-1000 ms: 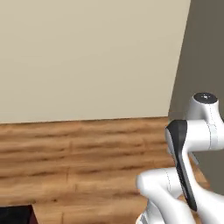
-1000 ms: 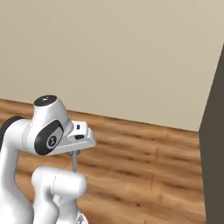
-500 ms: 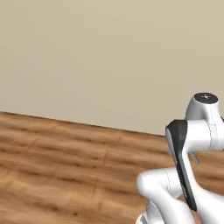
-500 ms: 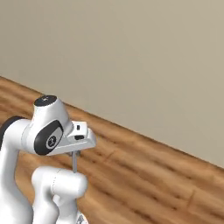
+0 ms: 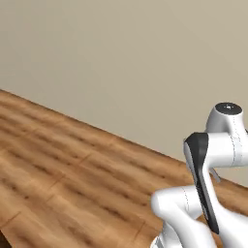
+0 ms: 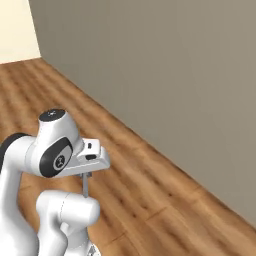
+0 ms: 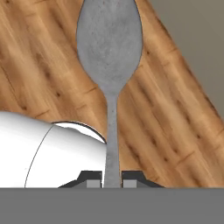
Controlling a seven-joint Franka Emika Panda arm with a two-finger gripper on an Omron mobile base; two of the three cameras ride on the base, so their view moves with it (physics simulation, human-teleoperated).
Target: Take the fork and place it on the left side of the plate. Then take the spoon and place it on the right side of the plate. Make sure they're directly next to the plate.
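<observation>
The dull grey metal spoon (image 7: 110, 52) is already in the gripper (image 7: 111, 181), which is clamped on the low end of its handle, the bowl pointing to twelve o'clock over the brown plank floor (image 7: 39, 65). It looks stiff, light and smooth, so held this far from the bowl it may pivot or slip; a grasp nearer mid-handle would be steadier.

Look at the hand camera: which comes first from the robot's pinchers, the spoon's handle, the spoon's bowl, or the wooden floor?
1. Spoon handle: clamped in the gripper, at the bottom.
2. Spoon bowl: at the handle's far end, toward the top.
3. Wooden floor: behind the spoon, the backdrop.
</observation>
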